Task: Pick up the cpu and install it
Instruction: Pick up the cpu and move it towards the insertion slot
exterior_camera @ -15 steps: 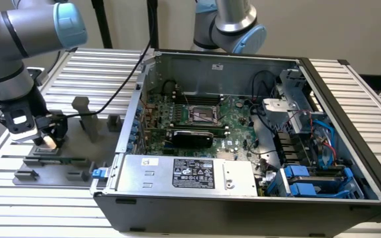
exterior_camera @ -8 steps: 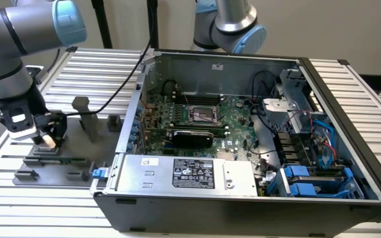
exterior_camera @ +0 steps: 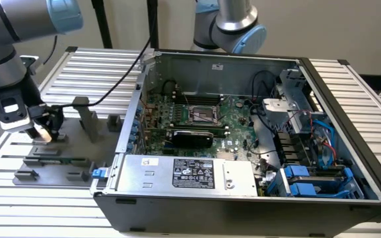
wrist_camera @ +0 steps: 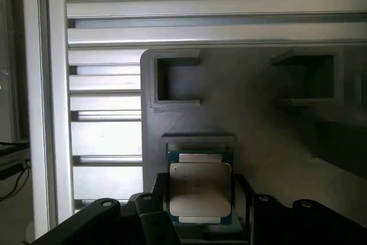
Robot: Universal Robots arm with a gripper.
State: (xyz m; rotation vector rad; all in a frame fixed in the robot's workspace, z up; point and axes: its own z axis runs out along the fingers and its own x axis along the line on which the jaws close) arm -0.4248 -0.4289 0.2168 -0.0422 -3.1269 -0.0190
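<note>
The gripper is seen low over a grey plastic fixture plate at the exterior view's left. The plate is laid on a ribbed aluminium table. The jaws have one black finger on each side of the cpu; contact with its edges cannot be made out.

The cpu is seen flat between the fingers. It is a thin square with a dull silver metal lid and a darker rim. Two empty square pockets are moulded into the matte plate just beyond it. Upright grey blocks are stood on the plate near the gripper, and a black cable runs from the gripper up through the air above the table.

An open computer case is placed at the exterior view's right, well apart from the gripper, its grey sheet-metal wall between the two. Held inside:
- a green motherboard with an open square socket
- a long black card just beside the socket
- a boxy metal power supply with a printed label
- blue plastic drive cages and loose wiring

A second arm is seen behind the case — metal tube with pale blue joint caps.
</note>
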